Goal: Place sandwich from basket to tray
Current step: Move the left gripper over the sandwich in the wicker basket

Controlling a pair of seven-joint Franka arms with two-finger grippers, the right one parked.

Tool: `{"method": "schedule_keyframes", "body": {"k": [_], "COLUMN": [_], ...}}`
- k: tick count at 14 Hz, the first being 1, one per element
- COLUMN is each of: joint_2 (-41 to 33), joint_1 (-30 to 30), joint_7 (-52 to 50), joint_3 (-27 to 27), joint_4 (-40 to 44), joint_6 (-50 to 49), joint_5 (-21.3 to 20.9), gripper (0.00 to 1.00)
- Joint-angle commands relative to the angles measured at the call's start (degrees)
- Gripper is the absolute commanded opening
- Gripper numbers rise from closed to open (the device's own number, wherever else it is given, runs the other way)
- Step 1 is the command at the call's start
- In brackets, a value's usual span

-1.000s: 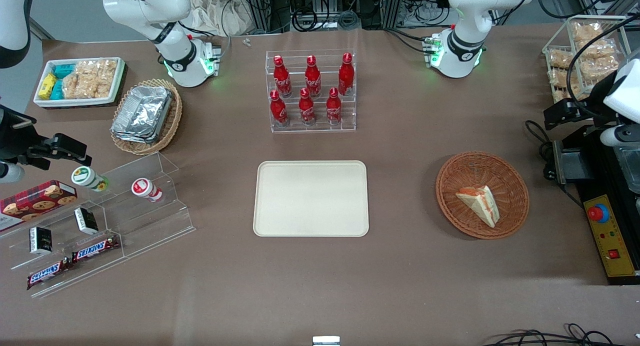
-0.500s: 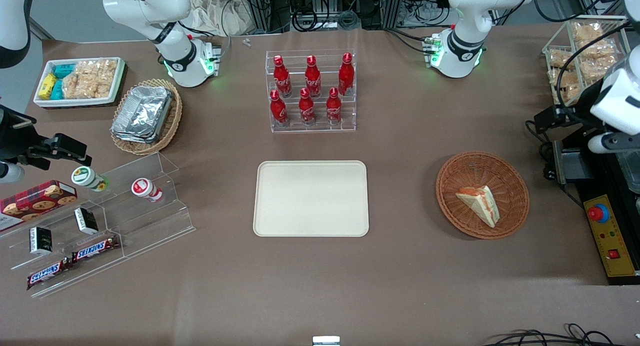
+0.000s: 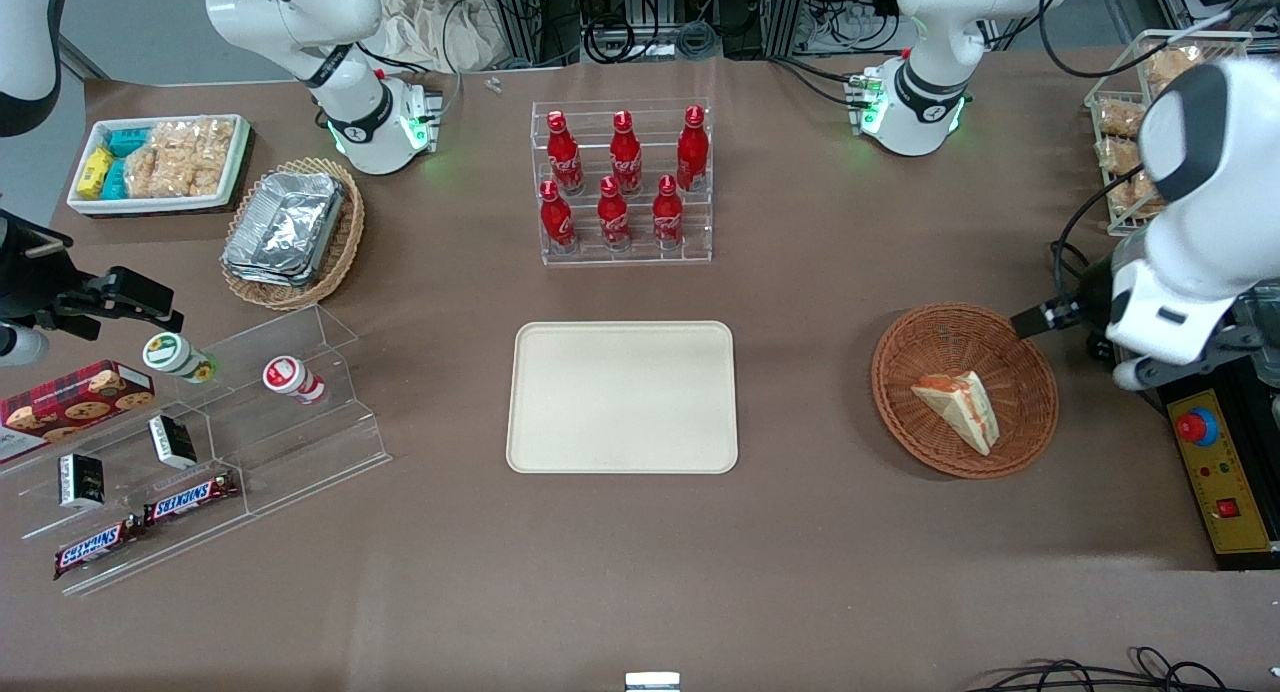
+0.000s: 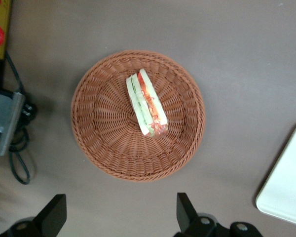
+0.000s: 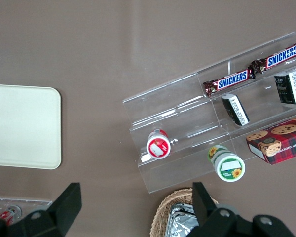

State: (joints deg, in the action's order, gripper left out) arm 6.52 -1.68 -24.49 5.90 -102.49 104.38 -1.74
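The sandwich (image 3: 960, 408), a pale wedge with an orange-red and green stripe, lies in the round reddish-brown basket (image 3: 935, 334) toward the working arm's end of the table. In the left wrist view the sandwich (image 4: 147, 103) rests near the middle of the basket (image 4: 101, 126). My gripper (image 3: 1045, 319) hangs above the table just outside the basket's rim, farther toward the working arm's end. In the wrist view the gripper (image 4: 119, 213) is open wide, with only bare table between its fingers. The cream tray (image 3: 622, 396) sits bare mid-table; its corner (image 4: 286, 187) also shows from the wrist.
A black control box with a red button (image 3: 1215, 462) and cables (image 3: 1075, 272) lie beside the basket at the table's end. A rack of red bottles (image 3: 625, 182) stands farther from the front camera than the tray. An acrylic snack shelf (image 3: 200, 422) stands at the parked arm's end.
The working arm has swung in from the table's end toward the basket, and its gripper now hangs by the basket's rim. Sandwich, basket and tray have not moved.
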Motion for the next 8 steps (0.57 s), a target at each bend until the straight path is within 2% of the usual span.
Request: {"method": "schedule_keyframes", "body": {"k": [1, 8], "joint_2": [4.18, 16.85], "joint_1": [0.18, 2.20], "joint_7": [-5.29, -20.92], "joint_3": [0.07, 0.16], "joint_4": [-1.05, -1.31], "joint_6": [2.66, 13.73], "joint_5": [-0.98, -3.62], "gripper": [1.00, 1.00]}}
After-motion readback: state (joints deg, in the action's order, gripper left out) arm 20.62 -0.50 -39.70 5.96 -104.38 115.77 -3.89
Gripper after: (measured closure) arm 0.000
